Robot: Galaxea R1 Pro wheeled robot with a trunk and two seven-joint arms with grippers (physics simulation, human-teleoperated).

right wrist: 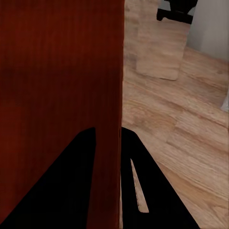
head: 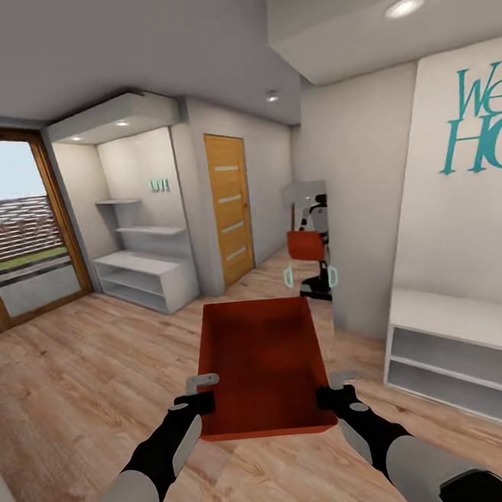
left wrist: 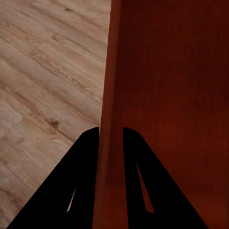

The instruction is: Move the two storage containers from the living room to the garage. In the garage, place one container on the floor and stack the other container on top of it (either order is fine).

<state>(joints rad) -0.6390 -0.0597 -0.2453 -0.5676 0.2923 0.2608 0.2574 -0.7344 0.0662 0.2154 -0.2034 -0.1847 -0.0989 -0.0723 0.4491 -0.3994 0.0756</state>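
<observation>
I hold one orange-red storage container (head: 262, 365) level in front of me, over light wood planks. My left gripper (head: 197, 394) is shut on its left wall, and my right gripper (head: 333, 389) is shut on its right wall. In the left wrist view the black fingers (left wrist: 86, 162) straddle the thin red wall (left wrist: 107, 86), with my left gripper (left wrist: 111, 130) pinching it. The right wrist view has my right gripper (right wrist: 107, 130) clamped the same way on the container (right wrist: 57, 71). The bin is empty inside. The garage and its floor are out of view.
A wooden door (head: 230, 207) stands ahead, past a white shelf unit (head: 142, 277). A glass sliding door (head: 11, 228) is at the left. At the right are a low white bench shelf (head: 460, 353) and a mirror (head: 309, 238) reflecting me with the bin.
</observation>
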